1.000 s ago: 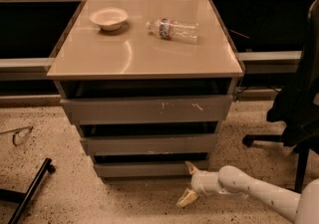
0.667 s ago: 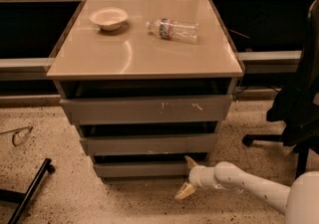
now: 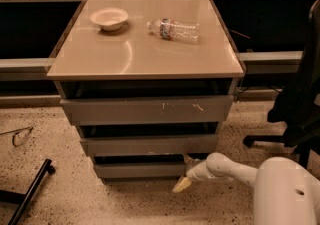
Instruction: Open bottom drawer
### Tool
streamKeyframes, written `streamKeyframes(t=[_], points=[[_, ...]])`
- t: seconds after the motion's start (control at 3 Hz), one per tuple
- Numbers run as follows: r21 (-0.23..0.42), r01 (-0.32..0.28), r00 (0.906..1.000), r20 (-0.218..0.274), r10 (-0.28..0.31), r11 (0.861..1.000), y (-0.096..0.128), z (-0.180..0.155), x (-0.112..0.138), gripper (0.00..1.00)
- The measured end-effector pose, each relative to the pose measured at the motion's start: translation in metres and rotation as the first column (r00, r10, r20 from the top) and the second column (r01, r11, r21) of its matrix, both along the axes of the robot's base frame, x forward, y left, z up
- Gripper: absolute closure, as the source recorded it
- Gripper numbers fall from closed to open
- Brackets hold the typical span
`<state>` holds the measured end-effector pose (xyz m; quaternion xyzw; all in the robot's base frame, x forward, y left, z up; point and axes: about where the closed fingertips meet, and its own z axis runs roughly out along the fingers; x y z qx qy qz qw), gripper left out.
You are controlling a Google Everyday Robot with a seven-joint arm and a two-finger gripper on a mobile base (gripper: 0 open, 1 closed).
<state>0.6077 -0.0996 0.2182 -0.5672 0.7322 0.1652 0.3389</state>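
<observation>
Now my hand (image 3: pixel 185 172), spread wide, meets the lowest plain grey drawer front (image 3: pixel 140 170); I'd hook its lip, pull straight.

Pincer (image 3: pixel 184 172) at right end of bottom drawer (image 3: pixel 140 170); bowl (image 3: pixel 109 18) left of bottle (image 3: pixel 173 29) on cabinet top (image 3: pixel 135 56)

No text is legible, even on the label of the clear plastic bottle (image 3: pixel 173 29); the white gripper (image 3: pixel 186 173) sits by the right end of the grey bottom drawer (image 3: pixel 140 170).

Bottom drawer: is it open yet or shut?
Shut: the bottom drawer sits tucked under the middle drawer front, no tray interior showing. The gripper is at its right end.
</observation>
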Motion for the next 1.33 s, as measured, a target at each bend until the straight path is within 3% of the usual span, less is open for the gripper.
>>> streamKeyframes(t=[0.67, 1.33], points=[[-0.028, -0.033, 0.9981, -0.053, 0.031, 0.999, 0.013, -0.025, 0.022, 0.0], [-0.028, -0.06, 0.9822, -0.18, 0.054, 0.998, 0.015, -0.054, -0.005, 0.0]])
